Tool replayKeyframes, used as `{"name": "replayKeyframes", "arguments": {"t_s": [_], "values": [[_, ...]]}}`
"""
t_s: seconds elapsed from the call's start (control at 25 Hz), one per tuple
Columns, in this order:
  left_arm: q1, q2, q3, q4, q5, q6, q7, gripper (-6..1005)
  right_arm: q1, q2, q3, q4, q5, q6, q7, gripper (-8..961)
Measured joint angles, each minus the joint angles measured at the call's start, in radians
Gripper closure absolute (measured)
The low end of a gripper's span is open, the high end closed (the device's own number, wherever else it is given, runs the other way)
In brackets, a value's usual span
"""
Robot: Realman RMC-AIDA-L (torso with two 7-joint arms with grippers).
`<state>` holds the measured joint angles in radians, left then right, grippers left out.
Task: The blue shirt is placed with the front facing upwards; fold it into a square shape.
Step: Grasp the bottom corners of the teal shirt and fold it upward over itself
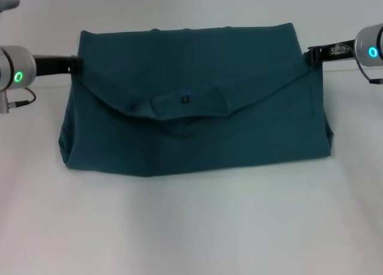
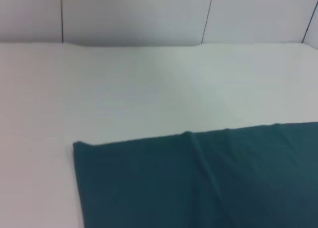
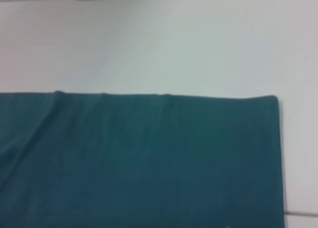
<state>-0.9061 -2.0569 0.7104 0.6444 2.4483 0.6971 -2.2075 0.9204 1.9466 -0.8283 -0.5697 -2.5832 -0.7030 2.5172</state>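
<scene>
head view, shirt: the blue shirt [image 1: 191, 101] lies at the middle of the white counter [image 1: 191, 227], still being folded into a wide band, its upper layer held up by both grippers, with the collar [image 1: 187, 101] showing on top.
head view, long axis: it runs 9 to 3 o'clock; the collar flap droops toward 6 o'clock, and its two slanting edges rise toward the upper corners.
head view, left end effector: the left end effector [image 1: 76, 65] is at 9 o'clock, pinching the shirt's upper left corner.
head view, right end effector: the right end effector [image 1: 311, 53] is at 3 o'clock on the upper right corner; it is pinching the cloth too.
head view, why placed so: one arm at each end of the shirt suits a two-handed fold, likely carrying the collar edge toward the far edge to fold the shirt into a band.
left wrist view: only the shirt's far corner and straight folded edge on the counter, with a soft ridge in the cloth; no fingers show.
right wrist view: the matching far corner and edge, flat and neat against the counter; again no fingers.
progress: judged from its shape, the shirt is partly folded, still wider than deep, so at least one crosswise fold remains.
</scene>
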Motion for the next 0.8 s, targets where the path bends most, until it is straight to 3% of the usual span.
{"name": "replayKeyframes", "arguments": {"t_s": [0.36, 0.68, 0.8], "values": [[-0.050, -0.003, 0.009, -0.039, 0.000, -0.065, 0.026, 939, 0.007, 0.001, -0.003, 0.011, -0.001, 0.038, -0.008, 918], [-0.048, -0.035, 0.048, -0.038, 0.009, -0.120, 0.035, 937, 0.011, -0.001, -0.055, 0.027, -0.002, 0.060, -0.011, 916], [-0.050, -0.036, 0.052, -0.043, 0.014, -0.122, 0.027, 936, 0.016, -0.006, -0.083, 0.027, -0.004, 0.061, -0.010, 913]]}}
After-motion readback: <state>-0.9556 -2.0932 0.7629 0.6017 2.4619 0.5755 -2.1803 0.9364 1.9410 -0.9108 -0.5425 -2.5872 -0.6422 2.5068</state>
